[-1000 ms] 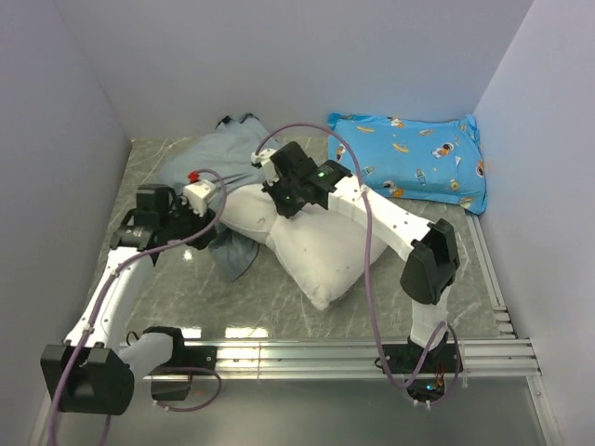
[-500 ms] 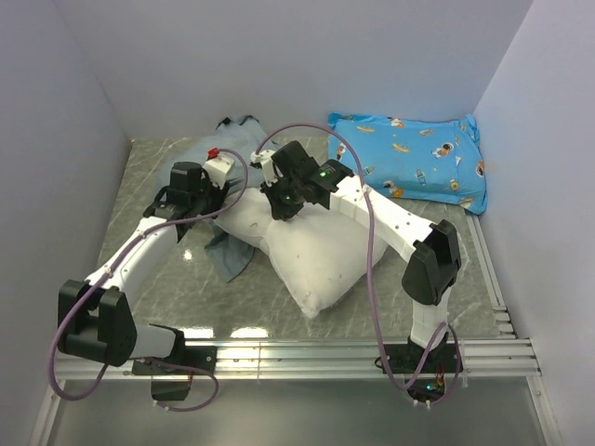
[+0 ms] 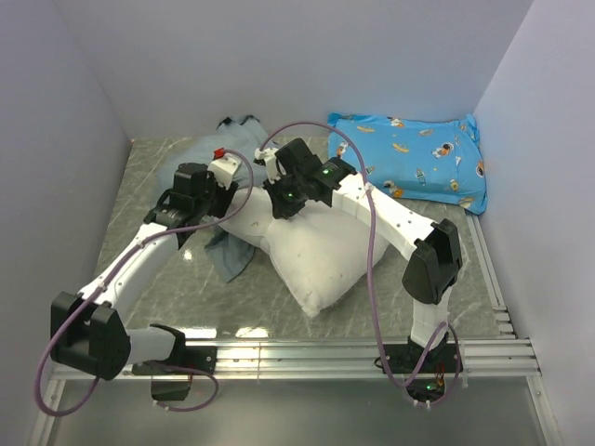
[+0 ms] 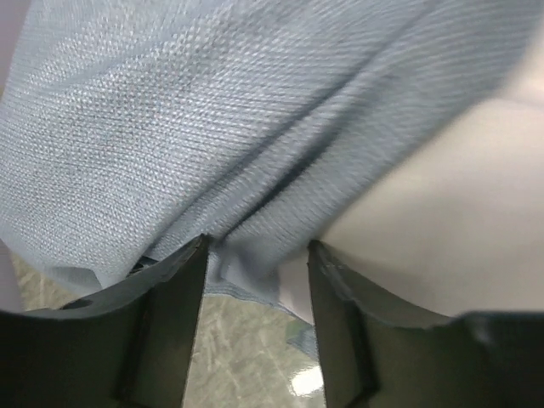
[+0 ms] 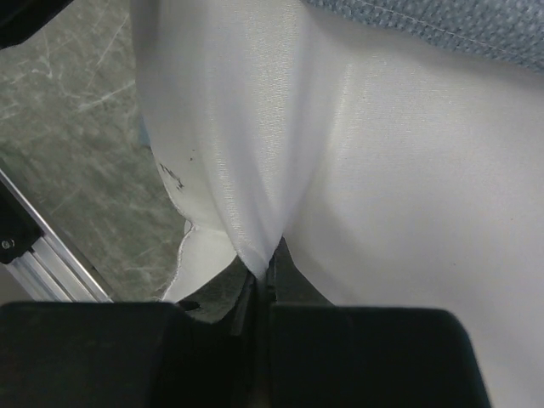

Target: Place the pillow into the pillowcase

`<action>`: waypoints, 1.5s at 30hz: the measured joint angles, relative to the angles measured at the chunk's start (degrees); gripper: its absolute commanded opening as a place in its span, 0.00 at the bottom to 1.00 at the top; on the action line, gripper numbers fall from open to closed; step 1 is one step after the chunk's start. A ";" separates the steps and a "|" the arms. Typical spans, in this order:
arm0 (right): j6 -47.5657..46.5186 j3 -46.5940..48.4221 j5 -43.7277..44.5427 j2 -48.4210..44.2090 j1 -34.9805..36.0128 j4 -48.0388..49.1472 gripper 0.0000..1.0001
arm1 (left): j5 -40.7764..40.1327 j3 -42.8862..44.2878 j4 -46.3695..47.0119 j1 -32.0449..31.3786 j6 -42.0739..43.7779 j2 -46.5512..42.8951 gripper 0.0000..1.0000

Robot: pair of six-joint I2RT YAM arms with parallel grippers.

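The pillow [image 3: 321,255], plain white and puffy, lies slantwise on the middle of the surface [image 3: 186,288]. Its near corner points toward the arm bases and its far end is tucked against the pillowcase [image 3: 204,153]. The pillowcase is limp, dusty grey-blue cloth, spread over the far left of the surface. A loose flap of it lies on the surface against the pillow's left side.

In the right wrist view the pillow [image 5: 382,170] fills most of the picture, and a strip of the pillowcase [image 5: 442,21] crosses the top right corner. The right fingers [image 5: 280,285] are pressed together, pinching a raised fold of the pillow's white cover. The right arm [image 3: 390,223] reaches in from the right over the pillow's far end.

In the left wrist view the left fingers [image 4: 174,323] stand spread. A hanging edge of the pillowcase [image 4: 212,110] sits between their tips, with the pillow [image 4: 442,195] just to the right. The marbled surface [image 4: 246,357] shows through the gap below. The left arm [image 3: 139,260] stretches from the near left corner to the pillow's far left end.

A bright blue cushion [image 3: 409,163] with cartoon prints lies in the far right corner, apart from the pillow. A metal rail [image 3: 372,353] runs along the near edge.
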 measured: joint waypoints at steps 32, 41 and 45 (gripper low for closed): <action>19.93 2.45 -18.71 -2.14 -12.28 4.57 0.00 | 36.04 24.63 -23.65 -8.20 -10.38 6.45 0.00; 38.07 -13.14 -37.48 -9.42 -13.99 31.10 0.00 | 42.58 39.76 -32.98 -7.89 -13.70 11.41 0.00; 40.19 -19.23 -38.77 -9.38 -14.01 33.46 0.00 | 40.72 39.87 -32.96 -5.44 -16.81 14.78 0.00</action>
